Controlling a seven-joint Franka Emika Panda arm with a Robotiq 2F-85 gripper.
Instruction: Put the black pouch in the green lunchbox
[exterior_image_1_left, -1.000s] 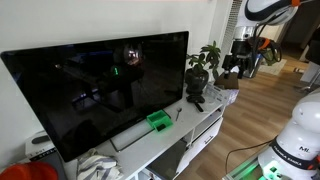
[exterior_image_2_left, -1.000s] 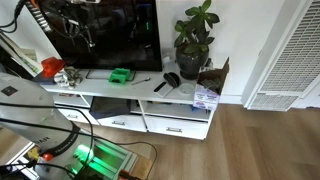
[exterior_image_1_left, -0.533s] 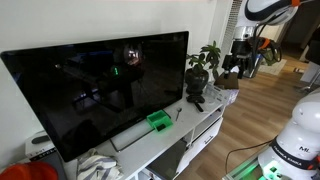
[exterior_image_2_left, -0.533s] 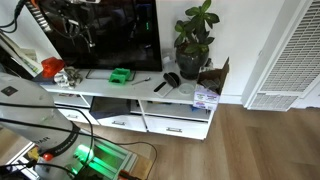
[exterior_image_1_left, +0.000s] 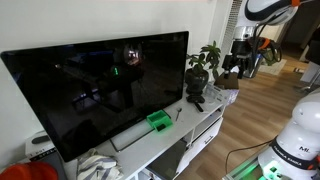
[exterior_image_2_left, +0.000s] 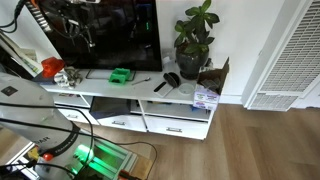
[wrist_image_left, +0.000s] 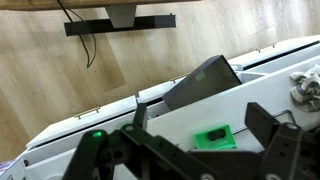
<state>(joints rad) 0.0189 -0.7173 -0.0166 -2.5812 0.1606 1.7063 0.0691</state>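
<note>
The green lunchbox (exterior_image_1_left: 158, 122) sits on the white TV stand in front of the TV; it also shows in the other exterior view (exterior_image_2_left: 121, 76) and in the wrist view (wrist_image_left: 213, 137). The black pouch (exterior_image_1_left: 196, 100) lies on the stand near the plant pot, some way from the lunchbox, and shows in both exterior views (exterior_image_2_left: 169, 82). It is out of sight in the wrist view. My gripper (exterior_image_1_left: 238, 65) hangs high in the air in front of the TV. In the wrist view my gripper (wrist_image_left: 201, 113) is open and empty, far above the lunchbox.
A large black TV (exterior_image_1_left: 100, 85) stands on the white stand. A potted plant (exterior_image_2_left: 194, 45) and a cardboard box (exterior_image_2_left: 213, 78) stand at one end of the stand (exterior_image_2_left: 140, 95). Red and crumpled items (exterior_image_2_left: 55, 70) lie at the other end.
</note>
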